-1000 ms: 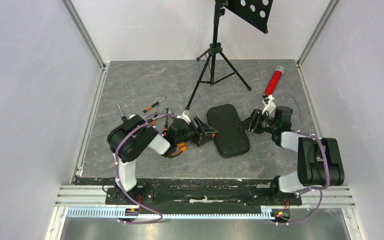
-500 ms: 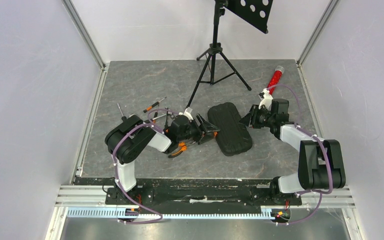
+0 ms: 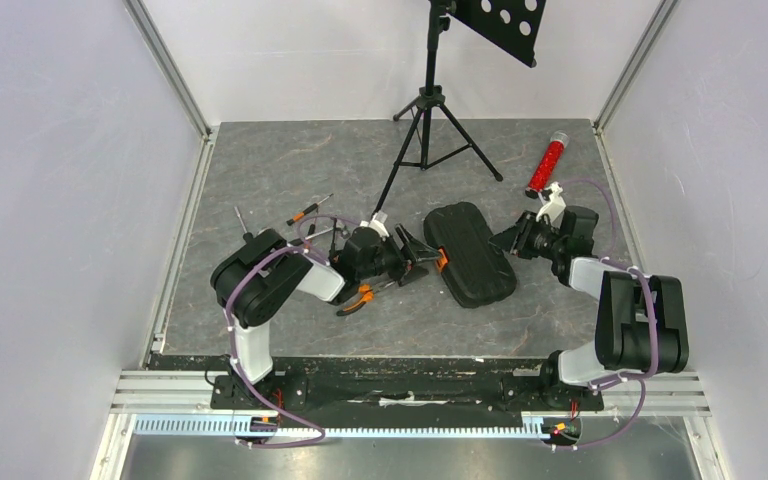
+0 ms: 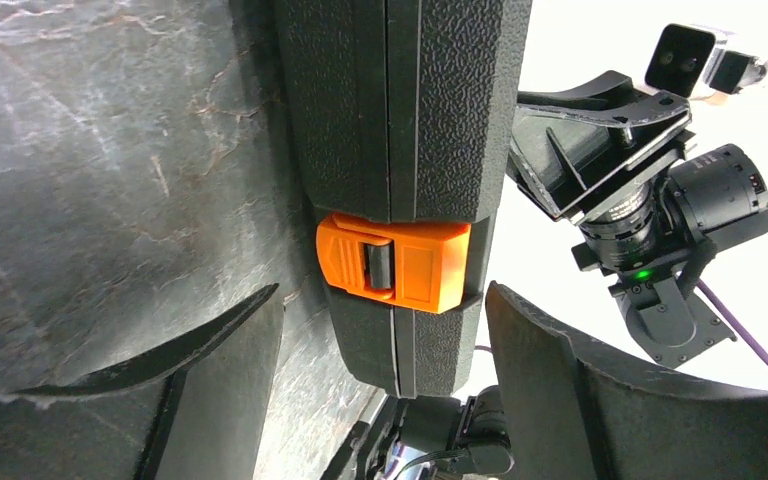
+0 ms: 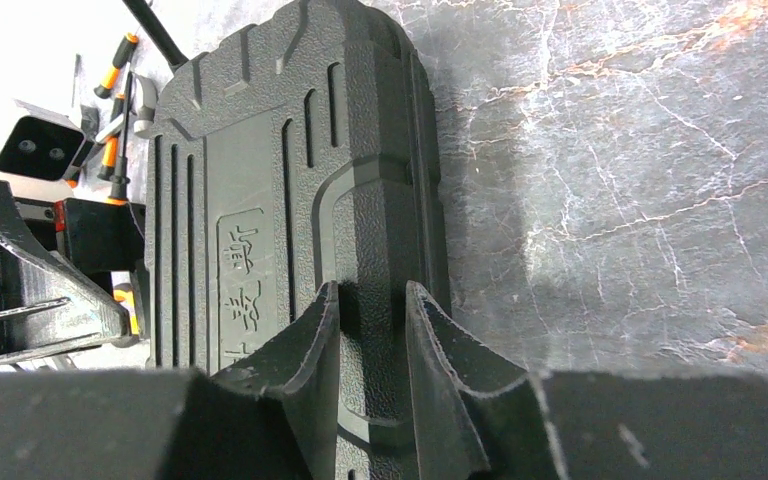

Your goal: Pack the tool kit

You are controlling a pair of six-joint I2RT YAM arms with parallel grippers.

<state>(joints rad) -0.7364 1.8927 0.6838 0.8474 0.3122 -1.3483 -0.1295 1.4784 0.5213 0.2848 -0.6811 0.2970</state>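
From above, the tool kit case [image 3: 475, 258] lies shut and flat near the middle of the table [image 3: 290, 160] — a dark grey slab veined like stone. The case is a black plastic oblong with rounded corners, set at a slant. Its orange latch [image 3: 442, 260] is on the long side that faces left. The left gripper [image 3: 417, 257] sits just beside that latch with its black fingers spread, and the right gripper [image 3: 509, 241] meets the opposite long side. Loose tools lie around the left arm's wrist: thin orange-and-black screwdrivers [image 3: 307, 211] and pliers [image 3: 361, 293] with orange handles, partly hidden by the arm. A red glittery tube [image 3: 546, 165] lies well apart at the far right. A black tripod stand [image 3: 426, 110] rises at the back.

The left wrist view meets the case edge-on: two pebbled black halves join at a straight seam, and the smooth latch is folded across it. The left fingers [image 4: 195, 350] are wide apart, one low by the table and one higher, with the latch showing in the gap between them. Whether either tip touches the case I cannot tell.

The right wrist view looks along the lid — grainy plastic with long parallel ribs and embossed characters. The right fingers [image 5: 305, 350] stand close together, nipped on a stepped ridge at the case's edge.
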